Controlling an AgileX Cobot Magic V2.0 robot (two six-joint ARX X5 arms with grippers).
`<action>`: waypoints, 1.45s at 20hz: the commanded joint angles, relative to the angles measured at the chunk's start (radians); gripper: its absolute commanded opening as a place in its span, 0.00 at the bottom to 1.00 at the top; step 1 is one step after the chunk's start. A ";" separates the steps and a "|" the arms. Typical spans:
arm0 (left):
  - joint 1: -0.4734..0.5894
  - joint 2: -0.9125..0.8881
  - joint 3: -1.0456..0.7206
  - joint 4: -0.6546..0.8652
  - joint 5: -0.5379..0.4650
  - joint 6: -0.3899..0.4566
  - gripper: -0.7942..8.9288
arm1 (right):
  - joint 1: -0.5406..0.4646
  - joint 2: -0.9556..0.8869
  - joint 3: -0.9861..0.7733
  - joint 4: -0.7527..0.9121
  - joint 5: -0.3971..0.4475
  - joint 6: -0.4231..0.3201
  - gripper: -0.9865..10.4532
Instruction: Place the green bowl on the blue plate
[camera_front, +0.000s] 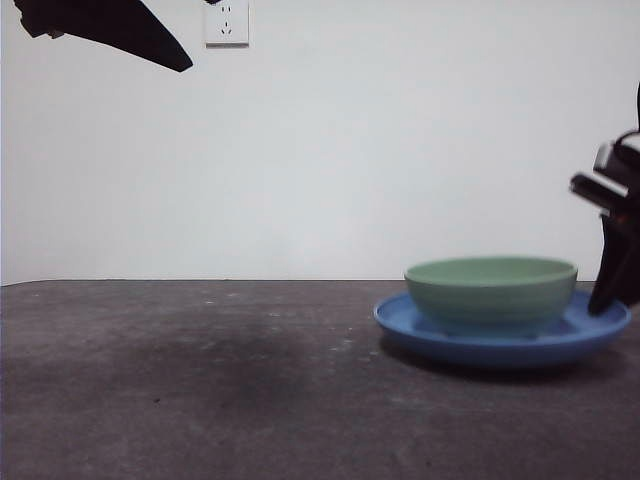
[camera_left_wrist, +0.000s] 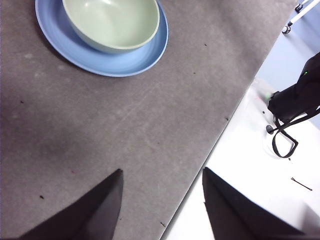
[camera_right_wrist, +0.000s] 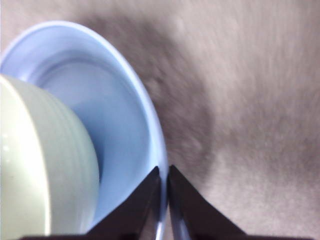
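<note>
Front view shows the green bowl (camera_front: 491, 288) sitting upright inside the blue plate (camera_front: 420, 325), which rests on the dark surface (camera_front: 200, 390); the bowl sits toward one side of the plate rather than dead centre, as the left wrist view confirms. Right gripper (camera_right_wrist: 164, 200) is low at the plate's rim, its jaws nearly together with the thin rim edge running between them; whether they actually pinch it cannot be settled, as that view is blurred. Left gripper (camera_left_wrist: 160, 200) hangs high and well apart from the dishes, near the edge of the surface, jaws apart and empty. Assessment of the bowl: rigid, glossy, likely light, with faint ridges on its outer wall that offer little purchase; a smooth glaze of this kind is judged slippery and liable to chip if knocked. Best hold is across the rim wall, one jaw inside and one outside, since the body is too wide to span. Placement appears complete; any pull on the plate rim risks sliding the bowl.
</note>
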 joint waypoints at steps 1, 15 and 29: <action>-0.008 0.005 0.010 0.005 0.008 0.020 0.34 | -0.002 -0.047 0.009 0.014 -0.036 0.031 0.10; -0.009 0.005 0.010 0.005 0.008 0.026 0.34 | 0.230 -0.130 0.018 0.128 -0.015 0.214 0.10; -0.009 0.005 0.010 0.004 0.008 0.026 0.34 | 0.421 0.160 0.088 0.279 0.065 0.311 0.10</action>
